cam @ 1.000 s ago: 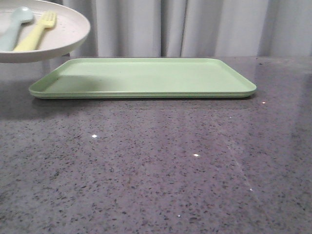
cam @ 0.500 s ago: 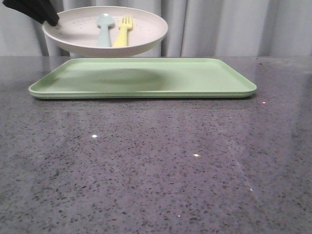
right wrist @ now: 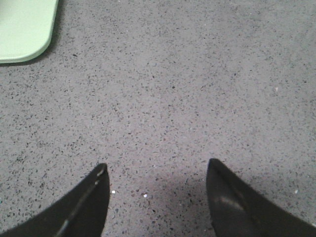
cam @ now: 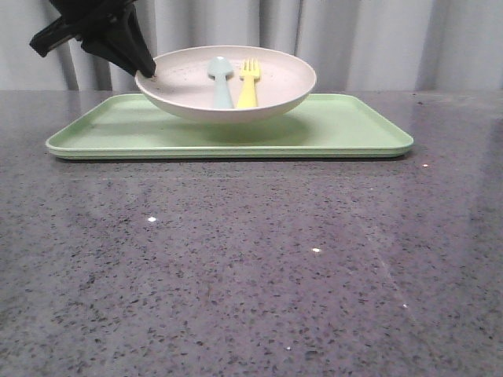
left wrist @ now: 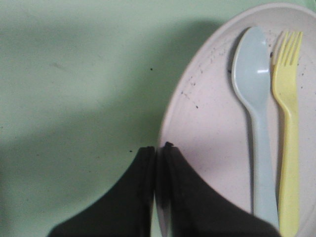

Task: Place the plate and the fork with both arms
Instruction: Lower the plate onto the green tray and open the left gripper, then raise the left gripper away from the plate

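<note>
Matt plastics on a polished, speckled stone-look desk

The round off-white plate (cam: 267, 98) has a smooth, faintly satin look, its pale pinkish inside flecked with dark specks; the small yellow plastic fork (cam: 248, 83) looks smooth and matt, while the pale blue-grey plastic spoon (cam: 221, 78) beside it shows a small bright highlight on its bowl in the left wrist view. The flat light-green rectangular tray (cam: 354, 126) appears to be smooth, low-sheen plastic. The grey desk (cam: 251, 267) looks like dark-flecked stone, glossy enough to carry soft reflections and glinting points. The black left gripper (left wrist: 157, 150) and black right gripper (right wrist: 157, 170) look like matt plastic. Pale grey cloth curtains (cam: 377, 43) hang in soft folds.
</note>
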Motion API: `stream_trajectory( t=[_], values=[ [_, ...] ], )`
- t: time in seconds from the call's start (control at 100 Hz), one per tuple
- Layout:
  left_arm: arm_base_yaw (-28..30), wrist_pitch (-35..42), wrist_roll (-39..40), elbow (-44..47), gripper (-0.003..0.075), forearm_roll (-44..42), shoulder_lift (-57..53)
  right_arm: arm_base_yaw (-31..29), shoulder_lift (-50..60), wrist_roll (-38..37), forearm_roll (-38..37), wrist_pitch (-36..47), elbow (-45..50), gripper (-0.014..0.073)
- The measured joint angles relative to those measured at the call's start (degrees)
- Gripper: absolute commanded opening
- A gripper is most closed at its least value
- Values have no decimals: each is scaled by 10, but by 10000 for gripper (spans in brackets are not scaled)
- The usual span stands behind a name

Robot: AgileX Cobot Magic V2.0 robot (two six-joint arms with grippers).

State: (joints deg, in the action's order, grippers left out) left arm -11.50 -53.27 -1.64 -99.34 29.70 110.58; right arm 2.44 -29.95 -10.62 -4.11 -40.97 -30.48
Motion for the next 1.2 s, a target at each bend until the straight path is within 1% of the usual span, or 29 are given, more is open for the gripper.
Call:
stream_trajectory(
  t=[0.24, 0.73, 0.8, 0.97, 1.04, 1.11, 1.2],
  values=[
    [0, 18, 2, 0, -21, 1, 12, 0, 0, 0, 0, 0, 0, 445],
    [-1, 24, 2, 0, -12, 3, 31, 0, 0, 0, 0, 0, 0, 445],
    [-1, 24, 2, 0, 30, 4, 31, 0, 0, 0, 0, 0, 0, 445],
    [-1, 27, 2, -3, 221, 7, 31, 0, 0, 0, 0, 1, 0, 445],
    [-1, 28, 2, -4, 280, 8, 31, 0, 0, 0, 0, 1, 0, 445],
    [-1, 28, 2, -5, 307, 9, 31, 0, 0, 0, 0, 1, 0, 445],
    [-1, 28, 2, -5, 306, 9, 31, 0, 0, 0, 0, 1, 0, 445]
  ],
)
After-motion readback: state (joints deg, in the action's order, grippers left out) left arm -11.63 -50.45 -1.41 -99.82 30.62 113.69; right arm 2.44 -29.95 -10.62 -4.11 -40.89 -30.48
